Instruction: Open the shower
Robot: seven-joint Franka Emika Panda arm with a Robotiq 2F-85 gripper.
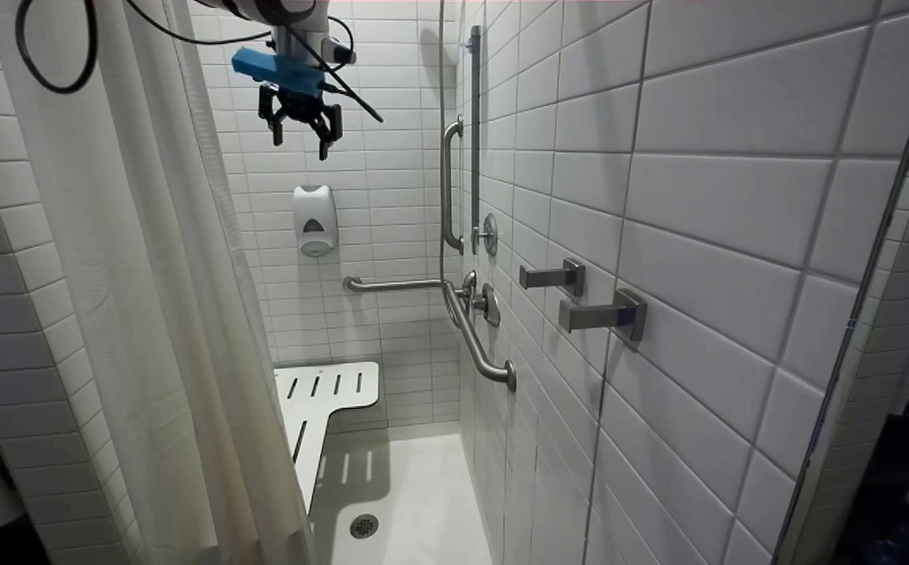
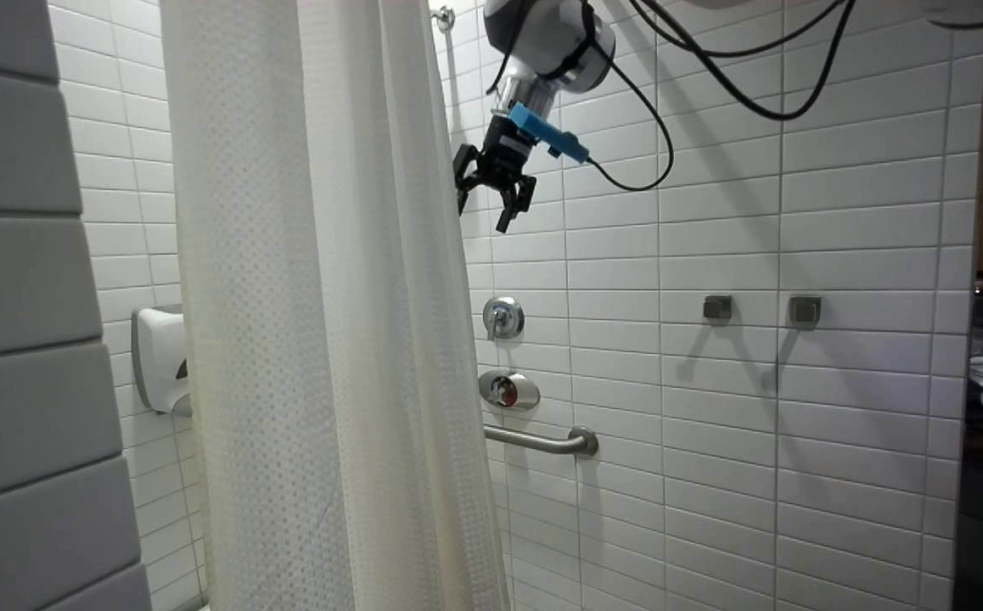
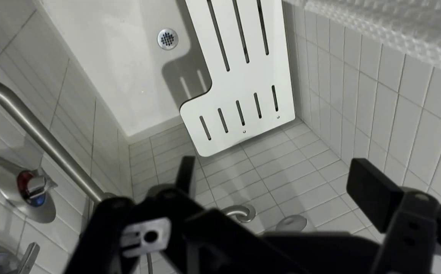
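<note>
1. Between 9 and 10 o'clock from my gripper (image 1: 301, 149), as an exterior view shows it, hangs a loop of black cable (image 1: 64, 90); dragged by my reach, it could catch the curtain (image 1: 164, 314).
2. At 7 o'clock hangs that curtain. What looks like its fabric also takes up 2 o'clock in my wrist view, so a wide swing could sweep it into my fingers (image 3: 373, 194).
3. The shower stall (image 1: 396, 212) is around me, its white tile running behind my gripper and out to 3 o'clock.
4. Between 3 and 4 o'clock stands an upright grab bar (image 1: 447, 188); a careless sideways reach could strike it.
5. At 4 o'clock is the upper valve (image 1: 490, 235), with the lower valve (image 1: 491, 304), marked red and blue, beneath it. I can only guess which starts the water; a wrong choice, or a slip on smooth metal, would leave the task undone.
6. My fingers stand wide apart, at 8 and 4 o'clock in the wrist view, with nothing held between them. I see no contact, though one finger lines up with the curtain's edge in an exterior view, so I cannot rule out a brush there.
</note>
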